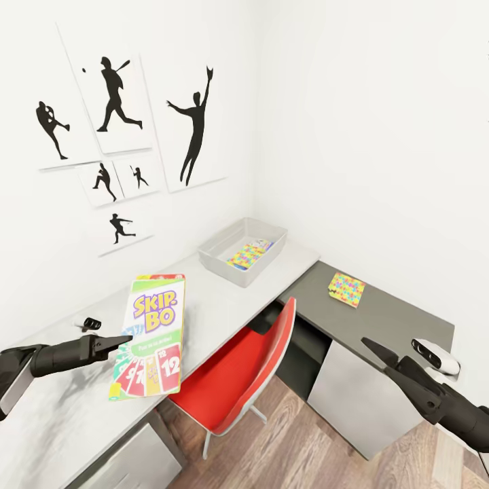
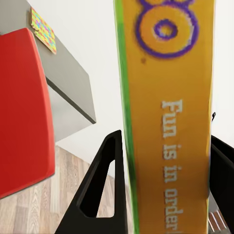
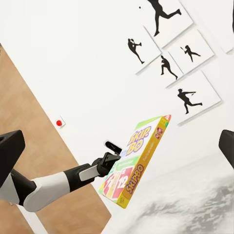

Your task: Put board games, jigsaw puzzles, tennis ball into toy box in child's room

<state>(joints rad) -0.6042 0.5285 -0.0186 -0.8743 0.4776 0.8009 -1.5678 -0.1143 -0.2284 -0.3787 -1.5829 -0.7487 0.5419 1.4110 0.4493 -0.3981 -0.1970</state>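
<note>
Left gripper clamps Skip-Bo box above near desk | right gripper open, empty | toy box near wall corner | carry level, release over bin.

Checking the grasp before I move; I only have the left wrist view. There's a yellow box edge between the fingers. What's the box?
Observer: The Skip-Bo board game, shut in the left gripper and lifted above the white table.
Operator: Toy box?
Observer: The grey toy box sits near the wall corner, with a colourful puzzle inside.
Operator: Right arm?
Observer: The right gripper is open, holding nothing, over the grey desk.
</note>
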